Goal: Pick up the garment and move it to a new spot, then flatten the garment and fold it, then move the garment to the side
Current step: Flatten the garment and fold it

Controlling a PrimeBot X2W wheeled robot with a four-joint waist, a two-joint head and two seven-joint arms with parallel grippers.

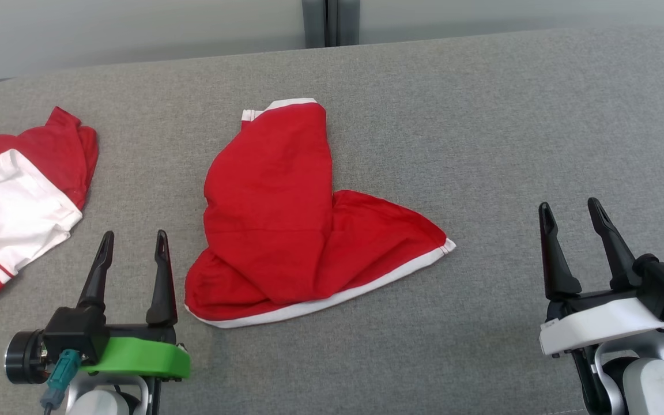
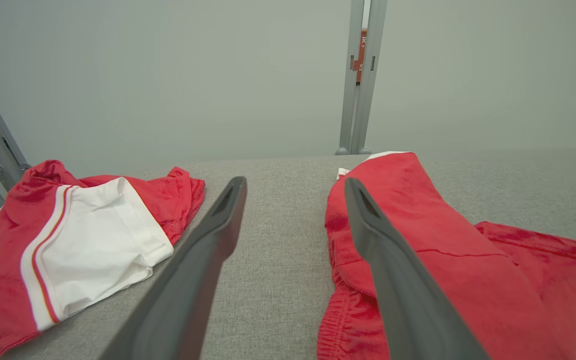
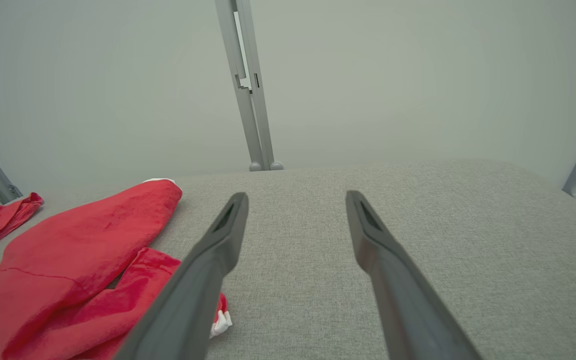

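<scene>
Head view: shows red garment (image 1: 291, 219) crumpled mid-way across grey table (image 1: 482, 115), between left gripper (image 1: 134, 233) and right gripper (image 1: 568, 202), both spread wide and empty; probably light and limp, best pinched at the white hem. Left wrist view: places its folds just beside that gripper, seemingly untouched. Right wrist view: places it off left, apart.

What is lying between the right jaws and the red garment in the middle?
Nothing: the head view shows bare grey surface all the way from the red garment to the open right jaws.
</scene>
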